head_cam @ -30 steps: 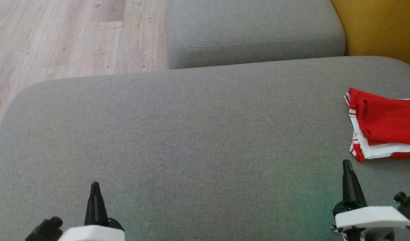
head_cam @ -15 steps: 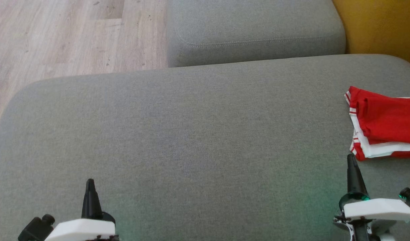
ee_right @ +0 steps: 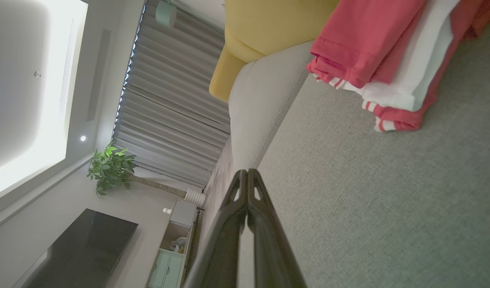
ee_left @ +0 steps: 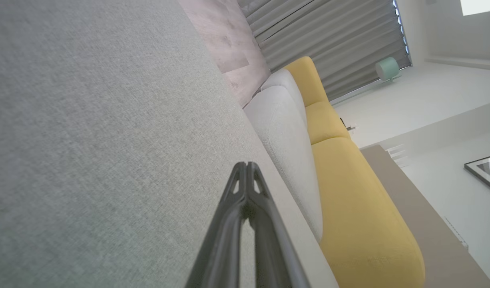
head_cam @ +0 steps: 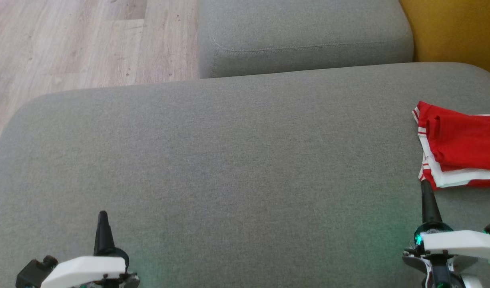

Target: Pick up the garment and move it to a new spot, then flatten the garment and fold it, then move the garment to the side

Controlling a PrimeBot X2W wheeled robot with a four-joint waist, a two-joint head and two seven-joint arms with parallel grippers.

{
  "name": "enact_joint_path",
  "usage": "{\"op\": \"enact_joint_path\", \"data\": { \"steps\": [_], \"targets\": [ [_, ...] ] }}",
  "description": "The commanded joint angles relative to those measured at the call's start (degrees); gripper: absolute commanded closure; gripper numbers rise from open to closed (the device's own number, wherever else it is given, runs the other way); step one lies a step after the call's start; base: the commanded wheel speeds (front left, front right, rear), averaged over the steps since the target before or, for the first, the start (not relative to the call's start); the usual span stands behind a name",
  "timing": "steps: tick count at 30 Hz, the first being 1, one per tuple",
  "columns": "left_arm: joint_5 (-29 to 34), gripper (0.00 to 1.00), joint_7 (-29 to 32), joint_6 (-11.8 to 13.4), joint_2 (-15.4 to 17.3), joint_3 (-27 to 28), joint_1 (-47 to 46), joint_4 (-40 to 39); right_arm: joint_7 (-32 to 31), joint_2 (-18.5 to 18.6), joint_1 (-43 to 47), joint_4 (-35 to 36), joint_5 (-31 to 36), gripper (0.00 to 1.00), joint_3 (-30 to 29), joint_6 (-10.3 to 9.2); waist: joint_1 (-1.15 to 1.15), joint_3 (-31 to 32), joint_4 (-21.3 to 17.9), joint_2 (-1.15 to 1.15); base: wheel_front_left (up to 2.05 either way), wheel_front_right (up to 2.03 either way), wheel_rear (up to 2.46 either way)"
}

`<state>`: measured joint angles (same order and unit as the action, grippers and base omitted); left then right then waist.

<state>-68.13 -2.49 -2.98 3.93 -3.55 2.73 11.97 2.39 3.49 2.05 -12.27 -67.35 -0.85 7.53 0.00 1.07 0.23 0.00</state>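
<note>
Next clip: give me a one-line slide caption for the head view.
Folded red-and-white garment at the right edge of the grey cushion; left tool and right tool shut and empty.

Grey upholstered seat (head_cam: 229, 160) in the foreground, a second grey cushion (head_cam: 305, 36) beyond it; pale wood-plank floor (head_cam: 69, 44) at left, yellow sofa (head_cam: 457, 32) at right. Pleated grey curtains (ee_right: 169, 112), potted plant (ee_right: 111, 168), pale cabinet (ee_right: 171, 244) and a dark panel (ee_right: 81, 248), possibly a television, stand across the room under a bright ceiling light (ee_right: 33, 80).
</note>
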Motion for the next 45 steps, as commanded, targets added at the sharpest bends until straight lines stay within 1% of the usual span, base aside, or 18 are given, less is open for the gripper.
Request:
{"op": "enact_joint_path", "data": {
  "steps": [1, 40, 45],
  "targets": [
    [-1.7, 1.00, 0.5, -0.5, 0.9, 2.1, -3.4, -1.5, -0.6, 1.0, -3.0, 1.4, -1.9, 1.00, 0.4, -0.03, 0.00, 0.0, 0.0, 0.00, 0.00, 0.00, 0.00],
    [-26.0, 1.00, 7.0, -4.5, 0.7, 7.6, -8.7, 1.9, -7.1, 1.0, -8.0, -1.6, -26.6, 1.00, -3.4, -0.04, 0.00, -1.3, -0.2, 0.00, 0.00, 0.00, 0.00],
    [-25.9, 1.00, 7.1, -4.5, 0.6, 7.8, -8.7, 2.0, -7.2, 0.9, -8.0, -1.6, -26.5, 1.00, -3.6, -0.04, 0.00, -1.3, -0.2, 0.00, 0.00, 0.00, 0.00]
  ]
}}
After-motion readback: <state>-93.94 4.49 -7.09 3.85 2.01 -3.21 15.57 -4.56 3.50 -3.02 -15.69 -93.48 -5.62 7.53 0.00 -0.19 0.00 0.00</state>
